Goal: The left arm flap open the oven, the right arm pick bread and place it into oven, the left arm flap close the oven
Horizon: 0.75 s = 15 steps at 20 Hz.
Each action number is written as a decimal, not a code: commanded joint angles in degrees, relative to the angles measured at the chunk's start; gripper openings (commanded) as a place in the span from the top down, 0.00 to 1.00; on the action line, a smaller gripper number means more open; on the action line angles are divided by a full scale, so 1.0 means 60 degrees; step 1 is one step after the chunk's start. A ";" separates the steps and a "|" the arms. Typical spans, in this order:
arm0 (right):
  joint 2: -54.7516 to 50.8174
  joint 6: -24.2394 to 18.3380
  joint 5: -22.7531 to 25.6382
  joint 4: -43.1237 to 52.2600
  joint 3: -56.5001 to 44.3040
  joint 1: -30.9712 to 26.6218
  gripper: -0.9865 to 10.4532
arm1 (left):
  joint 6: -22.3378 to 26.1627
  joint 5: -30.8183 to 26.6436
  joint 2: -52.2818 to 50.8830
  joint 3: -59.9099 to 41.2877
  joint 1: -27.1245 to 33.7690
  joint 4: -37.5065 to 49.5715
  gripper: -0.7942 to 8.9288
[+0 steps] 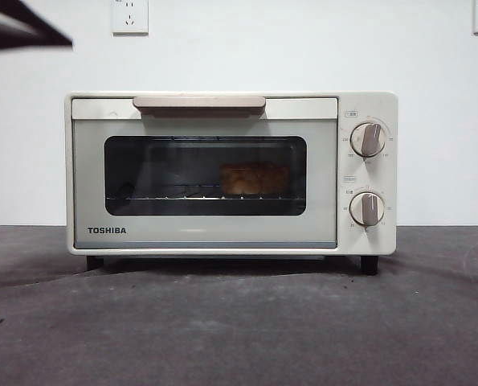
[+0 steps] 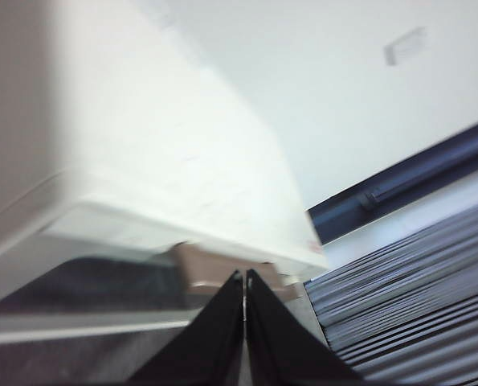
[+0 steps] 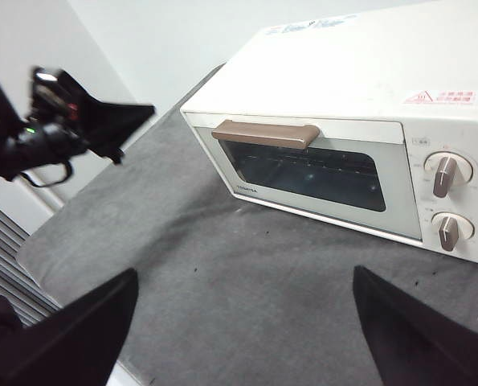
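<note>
The cream-white oven stands on the table with its door shut and its taupe handle at the top. The bread lies on the wire rack inside, right of centre, seen through the dark window. My left gripper is shut and empty, in the air to the left of the oven's front. It shows as a black tip at the front view's top left. My right gripper is open and empty, well in front of the oven.
Two round knobs sit on the oven's right panel. The table is covered by a grey cloth. Wall sockets are behind. The left arm hangs beside the oven near the table's edge.
</note>
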 commanded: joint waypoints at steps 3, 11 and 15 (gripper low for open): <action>0.0029 -0.1082 0.0036 0.0069 0.0186 0.0066 0.54 | 0.1475 0.0047 -0.1202 0.0135 -0.0022 -0.0426 0.91; 0.0029 -0.2215 0.0040 0.0073 0.0186 0.0066 0.54 | 0.4386 -0.0069 -0.3384 0.0135 -0.0029 -0.3519 0.91; 0.0033 -0.2725 0.0040 0.0077 0.0186 0.0066 0.54 | 0.4976 -0.0441 -0.4317 0.0135 -0.0029 -0.4954 0.91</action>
